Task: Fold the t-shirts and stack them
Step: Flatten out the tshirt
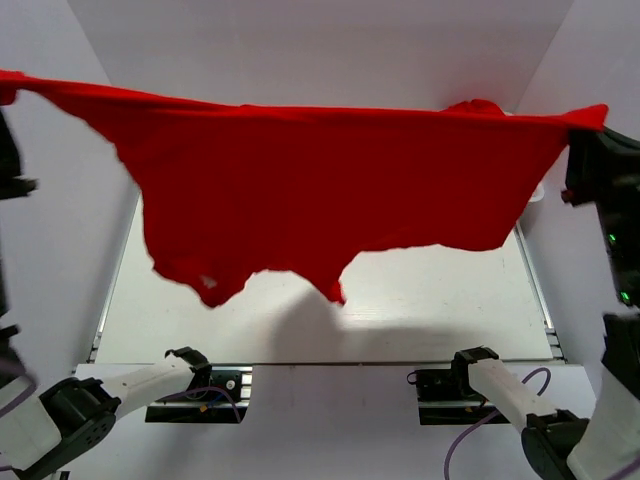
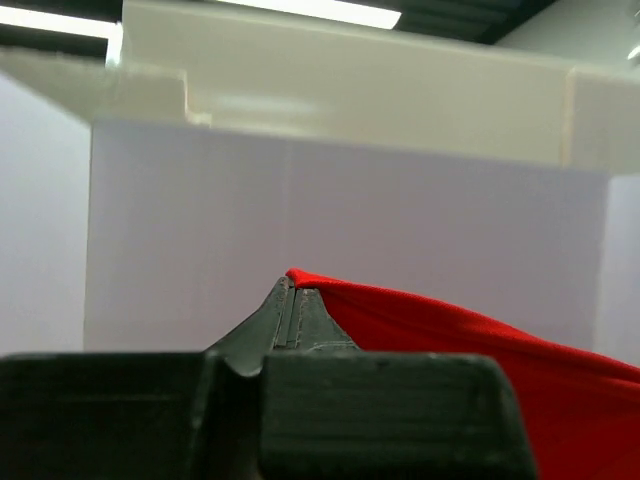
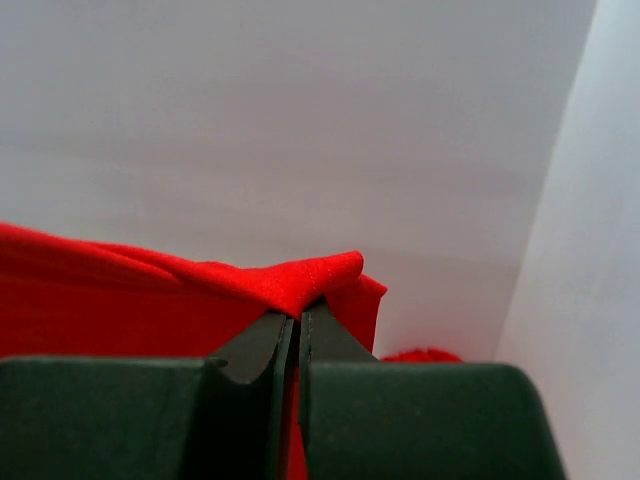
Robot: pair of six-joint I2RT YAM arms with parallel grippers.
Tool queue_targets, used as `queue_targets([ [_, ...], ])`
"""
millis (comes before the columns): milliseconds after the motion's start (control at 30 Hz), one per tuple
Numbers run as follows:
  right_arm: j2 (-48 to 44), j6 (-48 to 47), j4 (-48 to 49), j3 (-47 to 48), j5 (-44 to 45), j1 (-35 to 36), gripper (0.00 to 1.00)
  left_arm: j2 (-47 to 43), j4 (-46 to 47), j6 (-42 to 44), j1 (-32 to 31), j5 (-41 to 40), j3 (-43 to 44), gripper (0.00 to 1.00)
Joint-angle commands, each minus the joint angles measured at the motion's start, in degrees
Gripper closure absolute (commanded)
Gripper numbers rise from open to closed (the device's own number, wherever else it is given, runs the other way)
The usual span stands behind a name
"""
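Hanging above the table (image 1: pixel 450 300), 1 t-shirt (image 1: pixel 330 190) spans both clamped jaws.

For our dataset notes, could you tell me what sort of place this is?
Probably a lab robot cell: plain white walls enclose a white table, and bench-mounted arms hold a red t-shirt.

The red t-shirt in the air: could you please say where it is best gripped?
By its two upper corners, one from each outer side: the t-shirt hangs spread, top edge taut between the left gripper and right gripper, both pinched shut on it.
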Motion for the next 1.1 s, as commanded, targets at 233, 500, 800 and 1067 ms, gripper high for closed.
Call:
queue_targets([
  [233, -7.9, 1.2, -1.0, -2.7, -10.5, -0.5, 1.0, -0.8, -0.4, 1.3, 0.9, 14.3, 6.1, 1.0],
  [500, -8.9, 10.6, 11.0, -24.3, -11.5, -0.7, 1.0, 2.3, 5.2, 4.2, 0.2, -0.6, -12.3, 1.0],
  [800, 5.6, 18.0, 24.6, -51.7, -13.4, -0.6, 1.0, 9.6, 26.0, 1.0, 2.6, -25.3, -49.0, 1.0],
  [1067, 33.9, 12.4, 25.1, -46.4, -14.0, -0.7, 1.0, 34.6, 26.6, -13.0, 13.0, -21.7, -54.0, 1.0],
])
